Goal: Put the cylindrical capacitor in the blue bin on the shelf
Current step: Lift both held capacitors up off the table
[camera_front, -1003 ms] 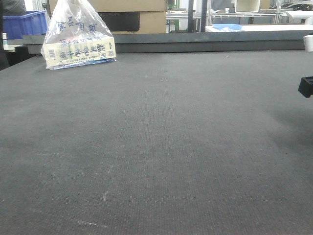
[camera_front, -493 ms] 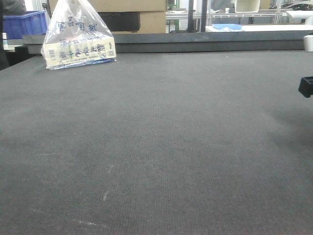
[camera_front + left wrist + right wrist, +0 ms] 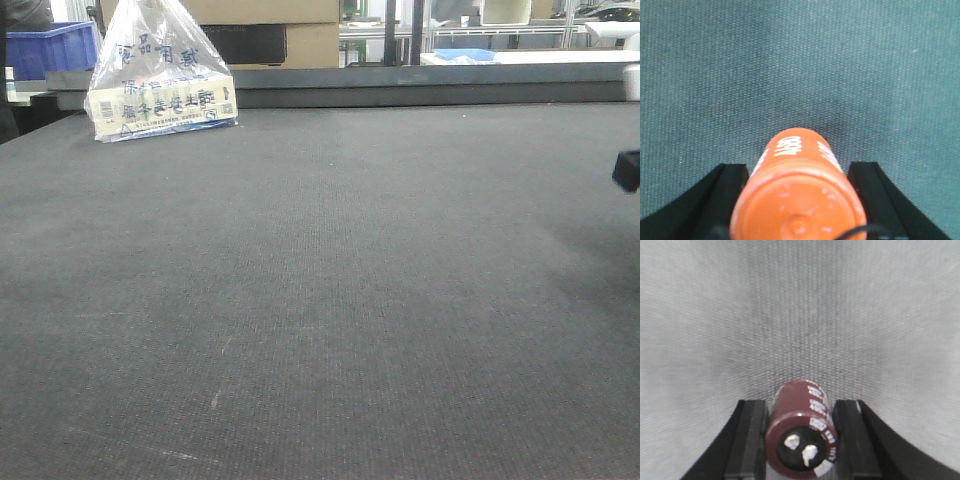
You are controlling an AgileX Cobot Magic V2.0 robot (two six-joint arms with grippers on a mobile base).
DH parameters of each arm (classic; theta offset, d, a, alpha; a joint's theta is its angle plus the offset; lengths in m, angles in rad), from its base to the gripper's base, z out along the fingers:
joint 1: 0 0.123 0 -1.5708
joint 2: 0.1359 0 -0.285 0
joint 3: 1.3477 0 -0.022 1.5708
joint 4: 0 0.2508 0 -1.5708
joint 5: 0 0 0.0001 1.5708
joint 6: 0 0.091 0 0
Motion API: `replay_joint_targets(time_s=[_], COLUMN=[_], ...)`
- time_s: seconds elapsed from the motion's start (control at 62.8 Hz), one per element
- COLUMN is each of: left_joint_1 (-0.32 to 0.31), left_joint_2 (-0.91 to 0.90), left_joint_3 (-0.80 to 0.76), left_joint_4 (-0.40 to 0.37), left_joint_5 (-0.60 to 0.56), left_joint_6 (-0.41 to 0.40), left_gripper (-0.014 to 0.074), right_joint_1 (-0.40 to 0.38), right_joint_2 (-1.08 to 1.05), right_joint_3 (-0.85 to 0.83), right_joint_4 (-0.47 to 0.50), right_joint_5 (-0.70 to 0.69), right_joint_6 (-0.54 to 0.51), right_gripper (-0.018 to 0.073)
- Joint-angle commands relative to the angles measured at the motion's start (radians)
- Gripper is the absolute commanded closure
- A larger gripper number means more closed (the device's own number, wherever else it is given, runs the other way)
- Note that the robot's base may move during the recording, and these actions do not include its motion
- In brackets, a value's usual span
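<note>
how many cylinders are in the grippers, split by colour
orange cylinder, in the left gripper: 1
dark red cylinder, in the right gripper: 1
total: 2
</note>
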Motion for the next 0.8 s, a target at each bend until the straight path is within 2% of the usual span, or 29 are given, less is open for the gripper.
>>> replay_joint_targets(time_s=[0.0,0.302,0.541,0.78], left_joint_1=[0.002,0.002,0.002,0.002], left_joint_2=[-0.061,-0.329,-0.585,-0.831], left_joint_3=[-0.007,0.089,0.273,0.420], left_joint_4=[-0.026,-0.079,-0.081,-0.079], left_joint_5=[-0.023,-0.242,-0.475,-0.629], left_joint_6=[-0.009,0.001,0.003,0.003], left_gripper=[0.0708,0.0708,0.0708,0.0708], right_joint_1=[0.001,0.001,0.001,0.001], right_joint_2=[-0.063,-0.278,-0.440,-0.597], right_joint_3=[-0.009,0.024,0.166,0.284], right_joint_4=[-0.013,-0.057,-0.098,-0.131], right_joint_5=[-0.020,-0.158,-0.381,-0.525], right_joint_6=[-0.001,-0.005,-0.005,-0.005], right_gripper=[0.0721,0.0721,0.0721,0.0721])
